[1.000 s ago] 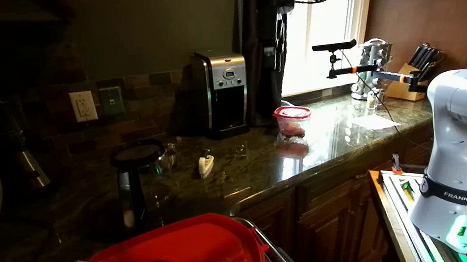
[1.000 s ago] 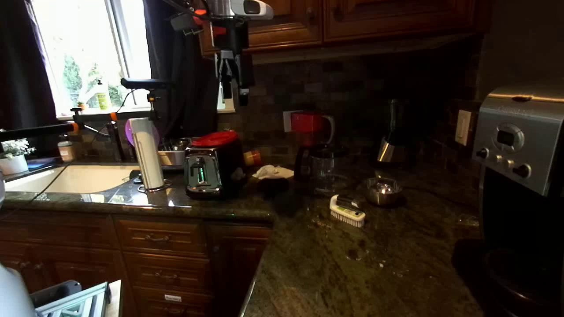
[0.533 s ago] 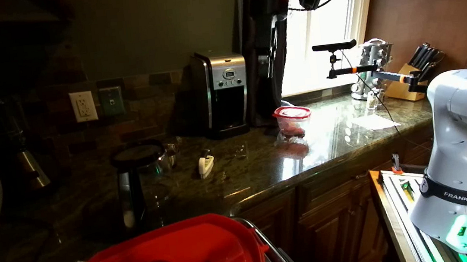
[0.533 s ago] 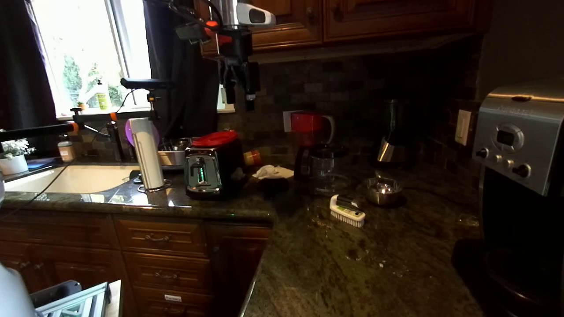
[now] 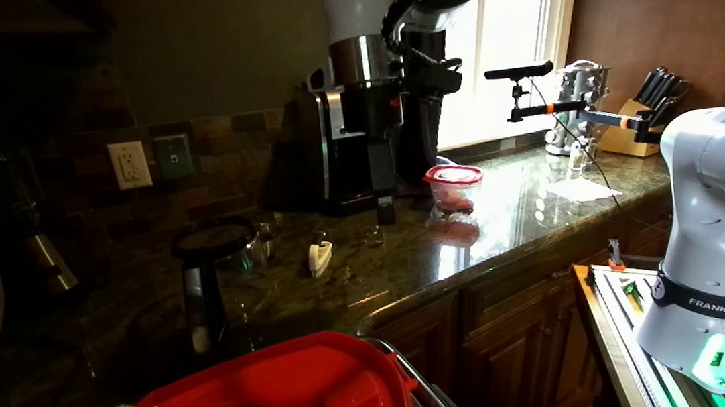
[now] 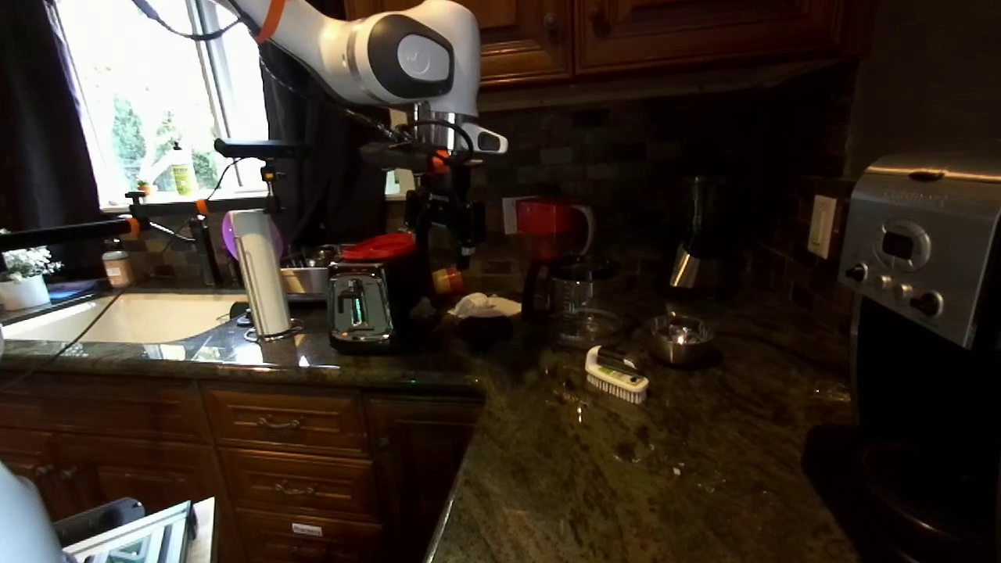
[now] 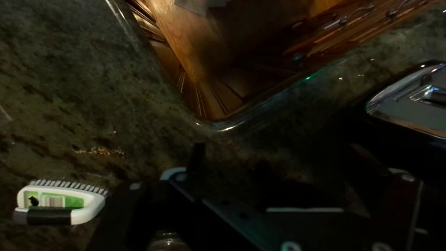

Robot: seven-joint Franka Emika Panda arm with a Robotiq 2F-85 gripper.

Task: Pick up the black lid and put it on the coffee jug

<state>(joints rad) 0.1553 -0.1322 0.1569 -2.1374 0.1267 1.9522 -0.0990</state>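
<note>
My gripper (image 6: 443,254) hangs fingers-down above the counter, beside the toaster; it also shows in an exterior view (image 5: 385,211). In the wrist view my gripper (image 7: 278,164) is open, its fingers wide apart with nothing held between them. A dark round shape, which looks like the black lid (image 7: 292,193), lies below between the fingers, partly hidden by the gripper and very dim. It shows as a dark patch, the black lid (image 6: 485,332), on the counter before a white paper. The glass coffee jug (image 6: 579,305) stands upright right of it, also in an exterior view (image 5: 201,301).
A chrome toaster (image 6: 361,309) with a red domed thing (image 6: 381,247) on top stands close left of the gripper. A white brush (image 6: 616,375) and metal bowl (image 6: 679,342) lie near the jug. A silver-and-black coffee maker (image 6: 923,234) stands at right.
The arm has come down a long way; in an exterior view the gripper has dropped from window height to just above toaster level. Its fingers are still wide apart. The objects have not moved.
</note>
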